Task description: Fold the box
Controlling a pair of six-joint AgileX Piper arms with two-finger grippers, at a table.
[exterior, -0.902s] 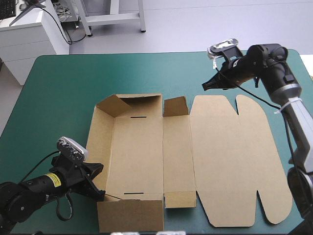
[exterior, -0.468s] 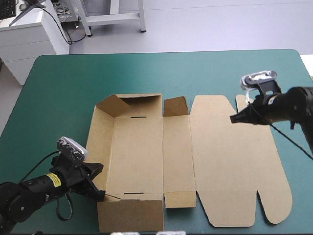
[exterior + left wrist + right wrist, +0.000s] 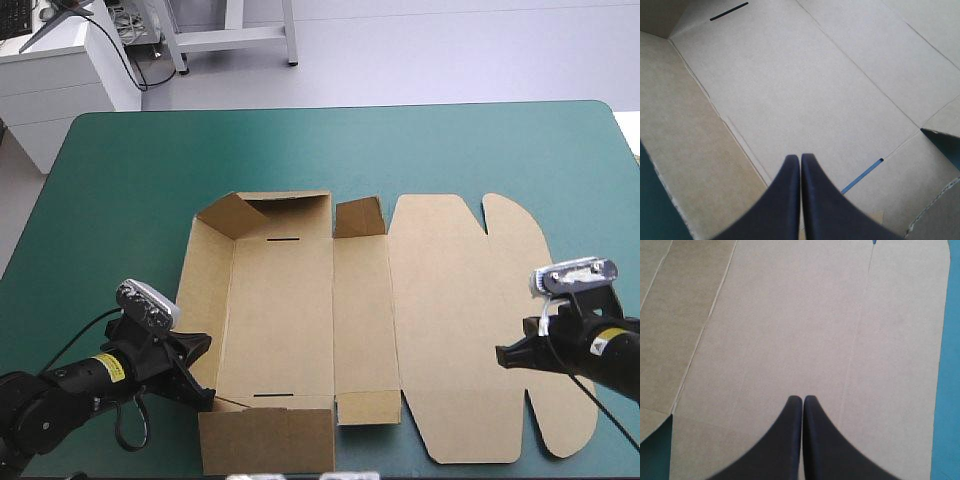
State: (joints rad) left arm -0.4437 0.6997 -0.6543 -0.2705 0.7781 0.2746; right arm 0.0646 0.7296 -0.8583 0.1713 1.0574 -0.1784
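Observation:
The brown box lies open in the middle of the table. Its far wall and left wall are raised, and its wide lid lies flat to the right. My left gripper is shut, with its tip at the box's near left corner. In the left wrist view that gripper points over the box floor with nothing visible between the fingers. My right gripper is shut and hovers over the lid's near right part. The right wrist view shows it above the bare lid.
The near wall panel reaches almost to the table's front edge. Two small flaps stand at the ends of the strip between floor and lid. The teal-green cover surrounds the box, widest on the left side.
My right arm has swung from the table's far right down toward the near side, and is now over the lid's near right part. The left arm and box have not moved.

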